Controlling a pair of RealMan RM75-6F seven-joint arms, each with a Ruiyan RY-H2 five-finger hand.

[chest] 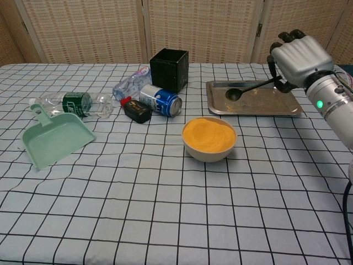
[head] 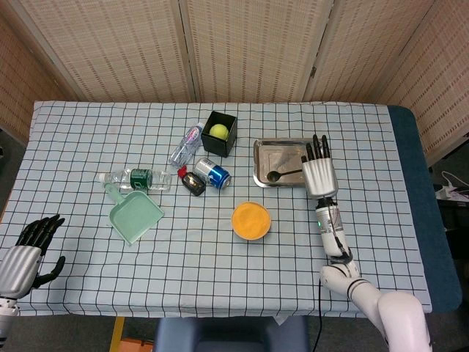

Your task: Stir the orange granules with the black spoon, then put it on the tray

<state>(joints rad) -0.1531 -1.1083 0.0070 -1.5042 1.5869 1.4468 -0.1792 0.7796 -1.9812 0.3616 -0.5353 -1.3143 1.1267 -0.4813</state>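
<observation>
Right hand [chest: 298, 55] pinches the black spoon [chest: 251, 88] by its handle end over the tray [head: 292, 180] near the worktop's far edge — light, rigid, slim, likely slippery — bowl hovering low.

Colours on the checked table

Black spoon [chest: 249, 88] over a silver tray [chest: 253, 106]; orange granules [chest: 209, 134] in a cream bowl [chest: 209, 153]; mint-green dustpan [chest: 54, 141]; blue can [chest: 160, 99]; black box [chest: 169, 70] holding a yellow-green ball [head: 219, 130], probably; white cloth [chest: 138, 210] gridded in black.
</observation>
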